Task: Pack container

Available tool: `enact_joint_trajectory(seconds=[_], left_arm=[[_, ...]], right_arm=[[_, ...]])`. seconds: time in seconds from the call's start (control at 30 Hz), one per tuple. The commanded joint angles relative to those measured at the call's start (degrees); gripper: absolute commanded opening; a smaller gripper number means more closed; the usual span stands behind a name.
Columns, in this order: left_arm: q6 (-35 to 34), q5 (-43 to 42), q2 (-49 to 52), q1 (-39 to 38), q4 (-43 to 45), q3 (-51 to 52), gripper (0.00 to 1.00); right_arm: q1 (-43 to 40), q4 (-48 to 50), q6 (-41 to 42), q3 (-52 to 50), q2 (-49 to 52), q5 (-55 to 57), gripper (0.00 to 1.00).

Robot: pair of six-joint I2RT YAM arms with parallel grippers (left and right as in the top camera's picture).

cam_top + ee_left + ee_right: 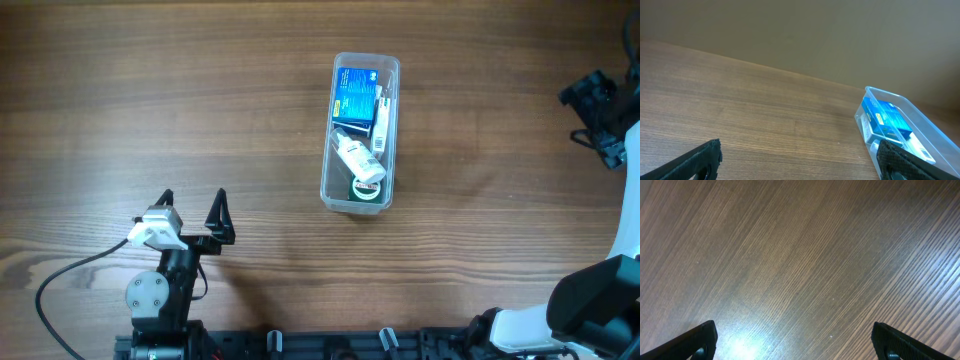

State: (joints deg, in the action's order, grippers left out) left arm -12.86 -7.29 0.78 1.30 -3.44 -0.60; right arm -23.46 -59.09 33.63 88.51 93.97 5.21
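the brown wood-grain table (150,90) lay bare around both arms, with no loose item visible on it, so the packing looked nearly or fully done. the long clear plastic rectangular container (326,150) sat ahead of the left gripper (192,205) and off to its right, well apart from it. it stood far to the left of the right gripper (795,345). it was probably placed mid-table so that either arm could reach it.

the left gripper's jaws stood wide apart with nothing between them. it sat raised near the table's front edge and seemed parked rather than working. the right gripper's fingers were likewise spread and empty, over bare wood by the right edge, clear of the tub.

inside the container, a blue printed cardboard box (356,95) filled the end farthest from the left gripper. a narrow white box (381,125) lay along the wall on the side away from that gripper, apparently turned lengthwise to fit. a small white plastic bottle (360,160) lay tilted nearer the gripper's end. a green-rimmed round item (365,197) lay at the closest end; what it was could not be told.
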Motion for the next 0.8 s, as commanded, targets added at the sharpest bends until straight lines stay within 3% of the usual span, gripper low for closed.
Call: enact_joint_trajectory(seconds=[0.0,0.27,0.6,0.77], left_arm=[[-0.9,0.7,-0.6,0.5,-0.4,0.3,1.00],[-0.9,0.7,-0.6,0.5,-0.4,0.3,1.00],[-0.9,0.7,-0.6,0.5,-0.4,0.3,1.00],[-0.9,0.7,-0.6,0.5,-0.4,0.3,1.00]], right_arm=[[-0.2,0.1,0.9,-0.2,0.7,1.0,1.00],[0.6,0.1,0.9,-0.3,-5.6,1.0,1.00],[15.1,0.1,1.0,-0.5,-33.3,1.0,1.00],[15.7,0.1,1.0,-5.5,-47.1,1.0,1.00]])
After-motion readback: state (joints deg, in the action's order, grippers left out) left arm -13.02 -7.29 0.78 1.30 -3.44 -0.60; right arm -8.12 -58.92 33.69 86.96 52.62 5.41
